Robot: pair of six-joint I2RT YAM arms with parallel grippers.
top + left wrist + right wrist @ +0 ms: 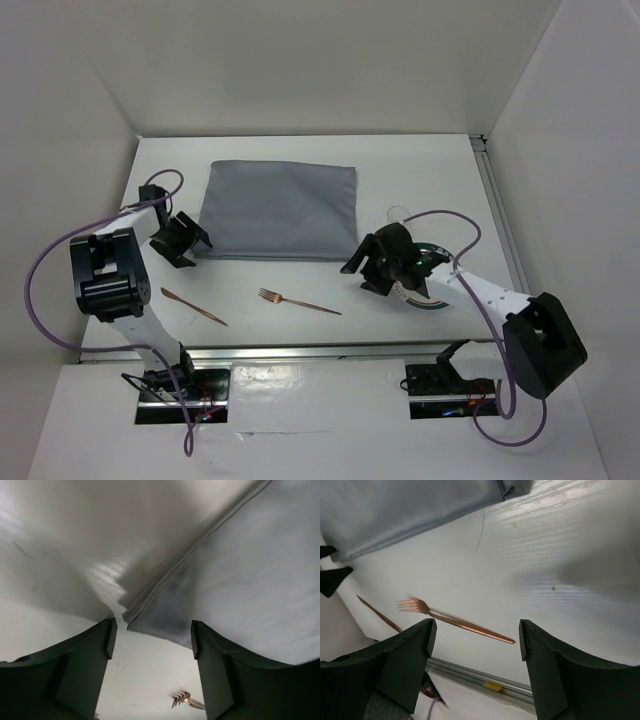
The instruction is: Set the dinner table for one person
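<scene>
On the white dinner table point(420, 170) a grey cloth mat point(280, 210) lies flat at the middle. A copper fork point(298, 301) and a copper knife point(194, 307) lie on the table in front of it. My left gripper point(193, 250) hovers open at the mat's near left corner point(150, 615), the corner between its fingers; the fork point(182, 699) shows below. My right gripper point(358, 275) stands open by the mat's near right corner, above the table beyond the fork's handle point(470, 626). A plate point(432, 292) lies partly hidden under the right arm.
An aluminium rail point(500, 210) runs along the table's right edge and another point(475, 675) along the near edge. White walls close the back and both sides. A small clear object point(400, 213) sits right of the mat.
</scene>
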